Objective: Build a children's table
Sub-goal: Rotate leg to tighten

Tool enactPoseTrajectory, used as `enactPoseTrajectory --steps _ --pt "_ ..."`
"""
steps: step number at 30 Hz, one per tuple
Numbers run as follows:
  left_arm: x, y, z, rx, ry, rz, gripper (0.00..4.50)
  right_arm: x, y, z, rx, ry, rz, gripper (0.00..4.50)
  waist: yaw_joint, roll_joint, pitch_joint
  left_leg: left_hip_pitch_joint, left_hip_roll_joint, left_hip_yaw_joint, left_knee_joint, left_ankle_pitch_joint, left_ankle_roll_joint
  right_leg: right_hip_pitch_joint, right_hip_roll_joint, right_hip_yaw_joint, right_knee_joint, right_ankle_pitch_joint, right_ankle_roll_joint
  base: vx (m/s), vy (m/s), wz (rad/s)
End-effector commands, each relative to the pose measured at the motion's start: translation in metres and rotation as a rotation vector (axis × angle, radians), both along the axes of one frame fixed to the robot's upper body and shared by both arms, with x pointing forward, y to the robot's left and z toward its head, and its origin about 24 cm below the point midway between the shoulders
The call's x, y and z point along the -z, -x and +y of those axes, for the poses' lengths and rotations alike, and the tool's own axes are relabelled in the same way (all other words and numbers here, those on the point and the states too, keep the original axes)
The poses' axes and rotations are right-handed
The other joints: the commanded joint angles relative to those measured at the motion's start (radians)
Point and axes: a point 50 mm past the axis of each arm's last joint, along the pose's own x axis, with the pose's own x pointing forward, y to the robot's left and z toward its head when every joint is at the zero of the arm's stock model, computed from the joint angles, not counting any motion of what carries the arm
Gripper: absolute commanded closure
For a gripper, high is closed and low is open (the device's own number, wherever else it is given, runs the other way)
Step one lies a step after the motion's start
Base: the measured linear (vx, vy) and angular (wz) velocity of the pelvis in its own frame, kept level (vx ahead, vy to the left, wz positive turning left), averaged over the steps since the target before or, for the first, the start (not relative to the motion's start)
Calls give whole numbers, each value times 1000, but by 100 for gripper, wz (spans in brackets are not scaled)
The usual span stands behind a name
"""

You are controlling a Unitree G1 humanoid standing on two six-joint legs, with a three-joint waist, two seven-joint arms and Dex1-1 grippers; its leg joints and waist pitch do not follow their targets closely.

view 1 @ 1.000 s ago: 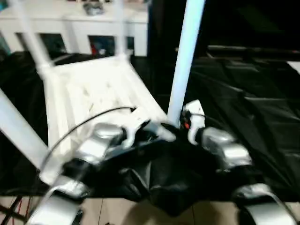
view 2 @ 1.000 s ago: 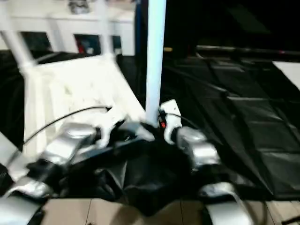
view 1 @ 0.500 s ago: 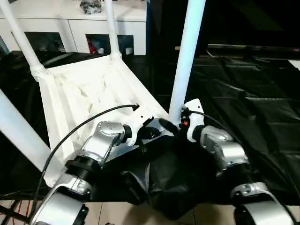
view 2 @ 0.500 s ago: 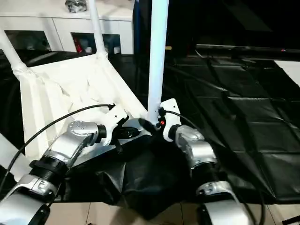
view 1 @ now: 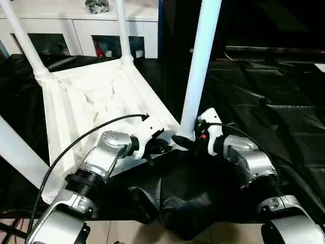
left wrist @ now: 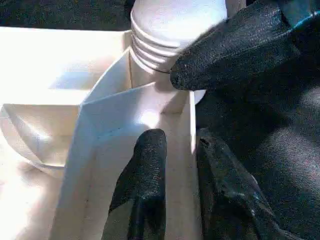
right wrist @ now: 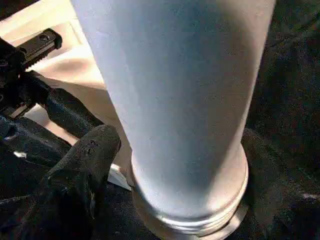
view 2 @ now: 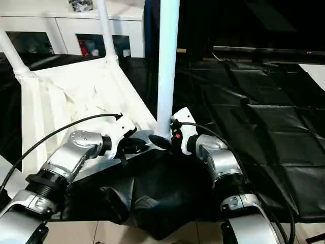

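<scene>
The children's table lies upside down on black cloth, its ribbed white tabletop (view 1: 96,101) facing up. Four white legs (view 1: 23,38) (view 1: 122,30) (view 1: 18,150) stand in their corner sockets. One leg (view 1: 200,66) rises from the front right corner. My right gripper (view 1: 189,138) is open around that leg's ringed base (right wrist: 190,210), with one black finger (right wrist: 85,165) close beside it. My left gripper (left wrist: 177,142) is at the tabletop's front rim (left wrist: 192,125), just left of that corner. Its fingers (left wrist: 145,170) stand slightly apart, one on each side of the thin rim wall.
A white glass-door cabinet (view 1: 81,25) stands behind the tabletop. Black cloth (view 1: 264,101) covers the ground to the right and bunches up below my arms. A black cable (view 1: 91,137) arcs over my left forearm. Pale floor (view 1: 122,234) shows at the near edge.
The view has steadied after a blurred head move. My left fingers have eased apart at the rim. My right gripper has opened wider around the leg's base.
</scene>
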Motion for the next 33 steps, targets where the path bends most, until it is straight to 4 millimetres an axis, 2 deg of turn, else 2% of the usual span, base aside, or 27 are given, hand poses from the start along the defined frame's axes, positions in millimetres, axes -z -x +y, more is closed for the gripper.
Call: enactPoseTrajectory --steps 1,4,5,7,10,15,18,20,22,25,29,30,33 --pt "6 1 14 -49 -47 24 354 0 0 4 -28 -4 14 58 2 5 -61 -1 16 0 -62 -234 30 55 -53 41 -81 -224 -224 0 0 0" --pt "3 3 17 -49 -31 29 354 0 0 4 -27 -4 14 58 1 7 -61 -1 16 0 -61 -229 32 55 -53 41 -80 -208 -232 0 0 0" --pt "3 4 18 -48 -26 32 371 0 0 3 -27 -4 14 58 1 7 -61 -2 15 0 -61 -229 32 55 -53 41 -80 -208 -233 0 0 0" --pt "3 7 20 -27 -19 50 371 1 1 3 -31 -1 14 58 1 7 -59 -1 15 0 -62 -237 32 53 -52 41 -82 -229 -230 0 0 0" --pt "5 10 20 2 -3 77 406 1 1 3 -34 2 13 58 0 9 -58 1 16 0 -63 -246 26 51 -52 41 -82 -236 -229 0 0 0" --pt "6 15 17 51 15 90 447 -1 1 2 -79 33 0 58 -1 7 -59 0 17 0 -63 -242 27 52 -52 42 -81 -222 -230 0 0 0" --pt "6 17 12 104 49 80 449 -3 1 -2 -112 62 -16 58 1 4 -59 1 16 2 -62 -237 34 53 -52 42 -82 -226 -228 0 0 0" --pt "6 18 12 113 56 81 449 -4 0 -3 -114 64 -17 58 3 6 -57 2 17 2 -63 -246 33 51 -52 42 -83 -243 -225 0 0 0" --pt "5 23 8 188 100 72 449 -8 1 -7 -151 73 -28 58 5 5 -58 1 16 1 -62 -243 34 52 -53 42 -83 -248 -222 0 0 0" --pt "5 28 7 248 115 68 449 -9 3 -10 -198 78 -25 58 9 6 -59 3 18 3 -61 -230 42 50 -53 44 -81 -228 -228 0 0 0" --pt "6 36 8 330 106 88 449 -10 8 -13 -280 87 -1 58 16 8 -60 1 20 3 -61 -215 48 54 -52 42 -75 -195 -237 0 0 0" --pt "7 36 8 340 106 89 450 -10 9 -14 -292 89 2 86 16 8 -59 -1 20 4 -60 -209 52 54 -51 42 -74 -188 -238 0 0 0" --pt "8 39 11 355 102 99 450 -7 14 -14 -346 116 26 95 16 7 -59 -1 19 4 -60 -218 48 55 -52 42 -76 -209 -233 0 0 0"
